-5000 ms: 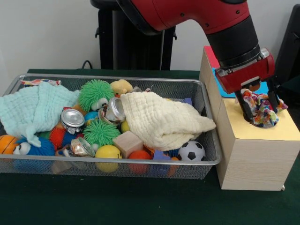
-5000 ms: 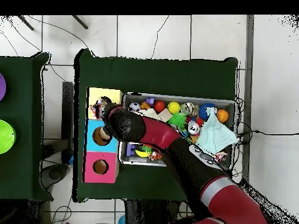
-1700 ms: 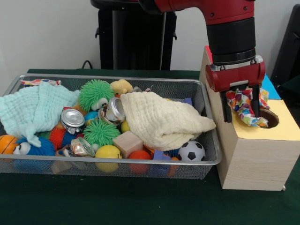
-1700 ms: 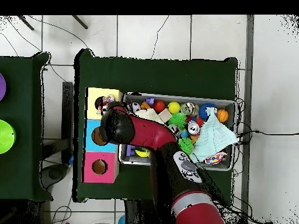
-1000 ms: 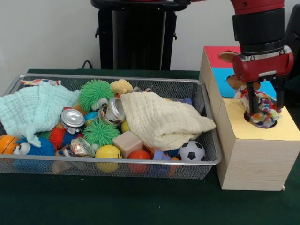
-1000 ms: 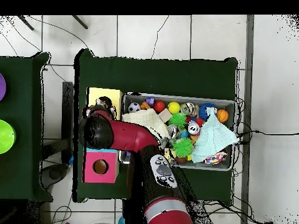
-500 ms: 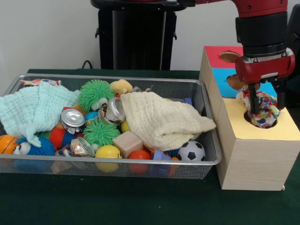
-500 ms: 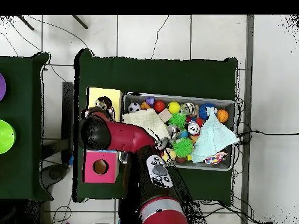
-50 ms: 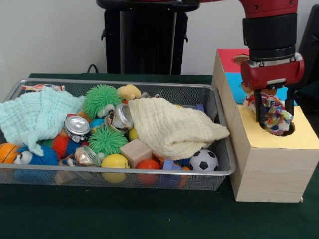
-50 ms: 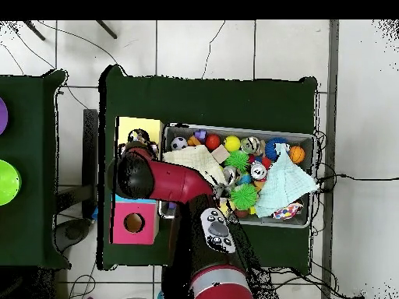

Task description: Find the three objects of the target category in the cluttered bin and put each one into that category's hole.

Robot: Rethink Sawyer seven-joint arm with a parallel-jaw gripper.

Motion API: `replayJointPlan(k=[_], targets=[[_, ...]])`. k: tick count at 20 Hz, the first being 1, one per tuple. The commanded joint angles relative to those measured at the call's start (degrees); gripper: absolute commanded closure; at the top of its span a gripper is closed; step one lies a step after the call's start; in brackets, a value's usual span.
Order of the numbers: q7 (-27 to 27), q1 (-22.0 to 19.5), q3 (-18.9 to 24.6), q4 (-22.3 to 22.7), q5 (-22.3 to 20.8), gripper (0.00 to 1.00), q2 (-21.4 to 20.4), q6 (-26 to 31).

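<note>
The gripper point(image 9: 272, 118) had the multicoloured cloth point(image 9: 271, 113) between wide-open fingers at the yellow section's hole point(image 9: 283, 130), at the right of the wire bin point(image 9: 220, 112); the cloth appeared soft, light and limp, best pinched at its bunched middle.

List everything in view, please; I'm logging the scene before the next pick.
Wire bin: one, grey mesh, on the green table.
Cloths: cream draped at the bin's box end; pale green at the opposite end.
Spiky balls: two green, mid-bin.
Cans: three silver, mid-bin.
Soccer ball: one, black-white, front corner.
Wooden block: one, near front.
Sorting box: one, wooden, yellow, blue, red tops, beside bin.
Multicoloured cloth: one, at the yellow hole.
Gripper: red-black, open around that cloth.
</note>
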Motion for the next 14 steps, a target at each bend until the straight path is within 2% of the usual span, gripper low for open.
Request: replayJointPlan(k=[1, 5, 8, 14], targets=[[10.0, -1.8, -2.0, -2.1, 0.6, 0.00, 3.4, 5.8], [10.5, -0.6, -3.0, -3.4, 0.6, 0.00, 4.7, 3.3], [11.3, 0.4, -3.1, -4.9, 0.7, 0.00, 6.8, -0.9], [14.6, -3.4, 5.7, -1.5, 1.2, 0.00, 7.2, -6.9]])
